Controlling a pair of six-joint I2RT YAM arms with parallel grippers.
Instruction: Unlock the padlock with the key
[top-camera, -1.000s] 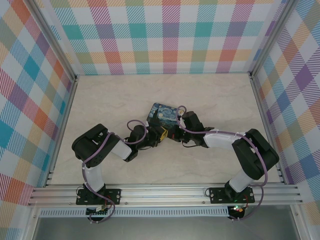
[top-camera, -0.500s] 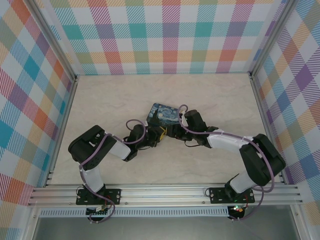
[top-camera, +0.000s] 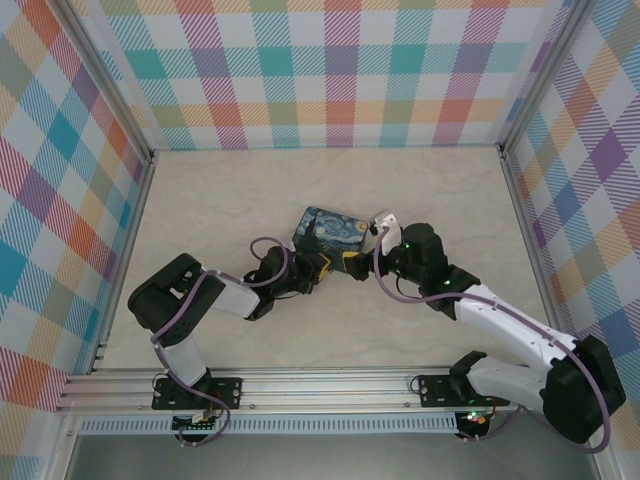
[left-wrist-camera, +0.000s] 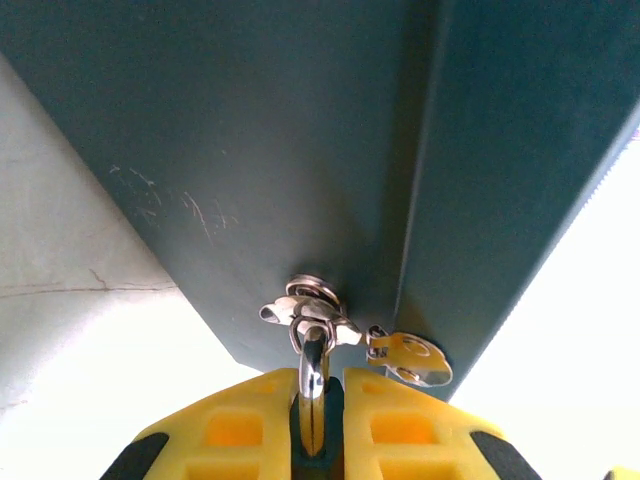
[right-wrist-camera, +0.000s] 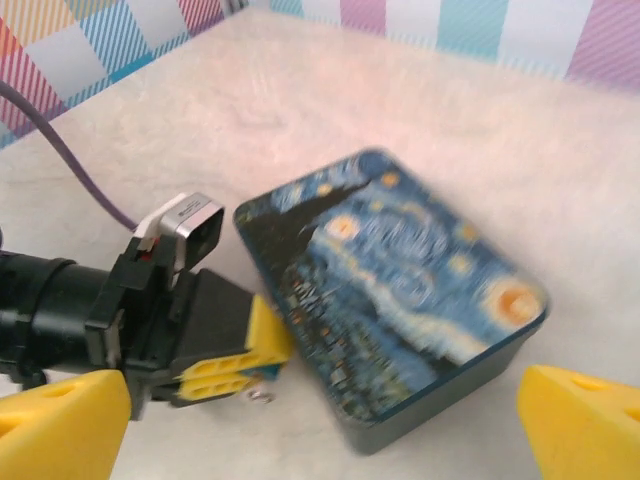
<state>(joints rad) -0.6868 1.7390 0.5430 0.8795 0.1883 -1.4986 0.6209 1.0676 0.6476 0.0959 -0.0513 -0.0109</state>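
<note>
The padlock (left-wrist-camera: 313, 365) sits at the near side of the tin (top-camera: 330, 228), roughly mid-desk. In the left wrist view its thin silver shackle is threaded through the small latch ring (left-wrist-camera: 312, 298) on the tin's dark wall. The rest of the lock is buried between the yellow left fingers (left-wrist-camera: 235, 425), which are closed tight around it with barely a slit between them. Just right of the ring, a little silver latch plate (left-wrist-camera: 408, 360) hangs at the corner of the tin.

The tin lies flat on the pale desk (top-camera: 220, 200), its painted starry lid facing up and its long side running from far-left to near-right. The left arm reaches in low from the near left, its fingers touching the tin's near-left wall.

The right fingers (right-wrist-camera: 60, 420) are spread wide open and grip nothing. They hang near the tin's near-right corner, close to the left fingers but apart from them, with the tin between their yellow tips in the right wrist view.
</note>
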